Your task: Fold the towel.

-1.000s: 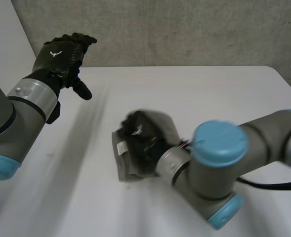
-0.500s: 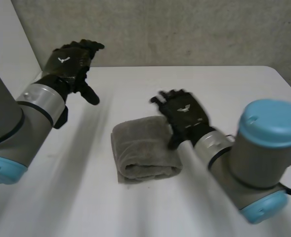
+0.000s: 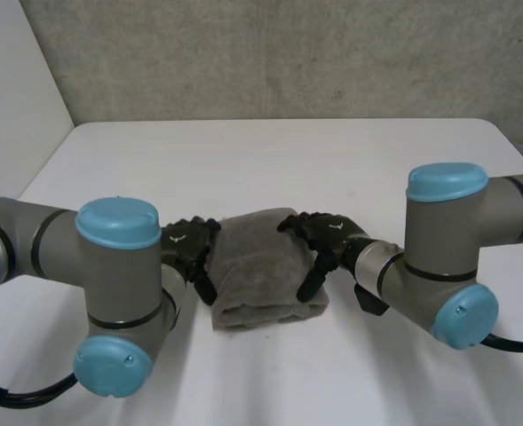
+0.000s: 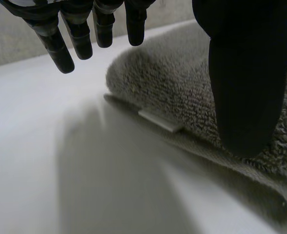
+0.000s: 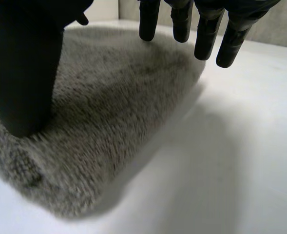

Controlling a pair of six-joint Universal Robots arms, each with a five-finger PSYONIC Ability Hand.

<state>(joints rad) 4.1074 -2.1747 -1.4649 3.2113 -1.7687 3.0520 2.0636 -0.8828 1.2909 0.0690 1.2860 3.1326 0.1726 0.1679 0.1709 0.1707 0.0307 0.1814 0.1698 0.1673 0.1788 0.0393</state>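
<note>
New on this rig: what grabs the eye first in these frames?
A folded grey towel lies on the white table, towards the robot's side, with a black hand on either side of it. The left hand is at its left edge and the right hand at its right edge. Both have their fingers straight, and in each wrist view the thumb is over the pile.
</note>
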